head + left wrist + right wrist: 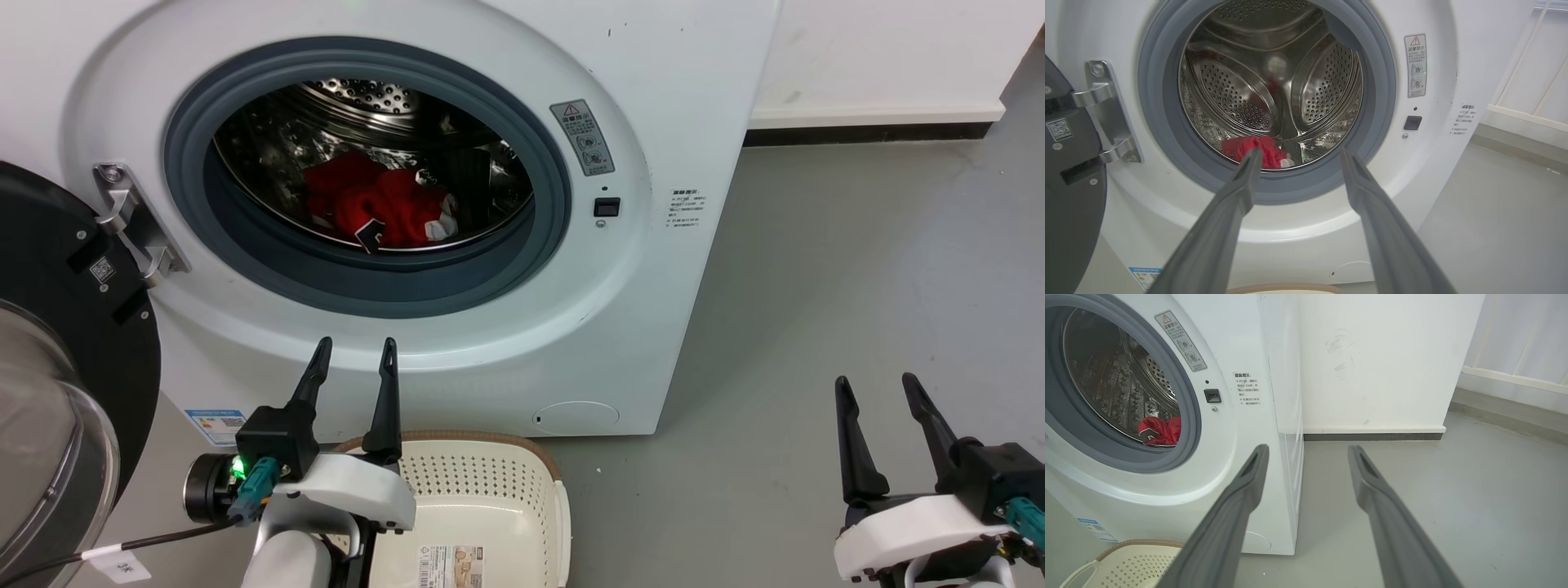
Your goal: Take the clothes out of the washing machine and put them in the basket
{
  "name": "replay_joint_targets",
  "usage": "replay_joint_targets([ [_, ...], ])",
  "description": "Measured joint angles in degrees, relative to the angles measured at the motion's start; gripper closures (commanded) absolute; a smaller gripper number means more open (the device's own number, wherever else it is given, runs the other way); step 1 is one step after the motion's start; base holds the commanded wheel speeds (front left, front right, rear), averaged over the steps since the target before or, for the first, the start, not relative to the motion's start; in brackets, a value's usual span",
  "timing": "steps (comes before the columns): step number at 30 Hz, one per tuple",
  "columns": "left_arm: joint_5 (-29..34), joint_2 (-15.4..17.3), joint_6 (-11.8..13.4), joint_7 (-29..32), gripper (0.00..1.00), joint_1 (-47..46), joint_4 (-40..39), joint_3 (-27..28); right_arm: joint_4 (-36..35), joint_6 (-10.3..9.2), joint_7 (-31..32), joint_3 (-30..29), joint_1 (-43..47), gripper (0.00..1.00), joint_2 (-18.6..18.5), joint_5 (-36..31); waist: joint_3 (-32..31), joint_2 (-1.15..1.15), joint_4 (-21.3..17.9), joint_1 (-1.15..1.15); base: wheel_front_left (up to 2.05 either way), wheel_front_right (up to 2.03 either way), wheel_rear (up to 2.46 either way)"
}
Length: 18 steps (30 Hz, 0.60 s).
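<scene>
In the bottom of the washing machine (694,82), on the drum (367,94) floor just behind the grey porthole rim, the clothes (380,204) lay as a crumpled red heap with no clear long axis. The left gripper (357,345) hovered above the basket (482,478), fingers spread and empty, tips aimed at the porthole. In the left wrist view the heap sat beside the left fingertip, so ahead and slightly left of the centre line. The right gripper (875,380), also spread and empty, hung over bare floor (816,269), well apart from the opening. The left arm looked nearer, needing a forward reach over the rim.
</scene>
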Motion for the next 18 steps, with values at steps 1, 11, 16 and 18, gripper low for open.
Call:
replay_joint_targets([
  [1, 0.5, 0.0, 0.1, -0.1, 0.00, 0.0, 0.0, 0.1, 0.0, 0.00, 0.0, 0.0, 0.0, 0.00, 0.0, -0.4, 0.0, 0.00, 0.0, 0.00, 0.00, 0.00, 0.00],
  [11, 4.4, 0.0, 0.5, -1.2, 0.00, 0.0, 0.5, 0.3, 0.0, 0.01, -0.7, 0.0, 0.6, 0.00, 0.0, -4.7, -0.2, 0.00, 0.2, 0.00, 0.00, 0.00, 0.00],
  [16, 6.1, -0.2, 0.5, -1.6, 0.00, 0.0, 0.8, 0.3, -0.1, 0.01, -1.0, 0.0, 0.6, 0.00, 0.0, -6.9, -0.2, 0.00, 0.3, 0.00, 0.00, 0.00, 0.00],
  [18, 6.7, -0.3, 0.5, -1.9, 0.00, 0.0, 0.9, 0.3, -0.1, 0.01, -1.2, 0.0, 0.6, 0.00, 0.0, -7.5, -0.2, 0.00, 0.3, 0.00, 0.00, 0.00, 0.00],
])
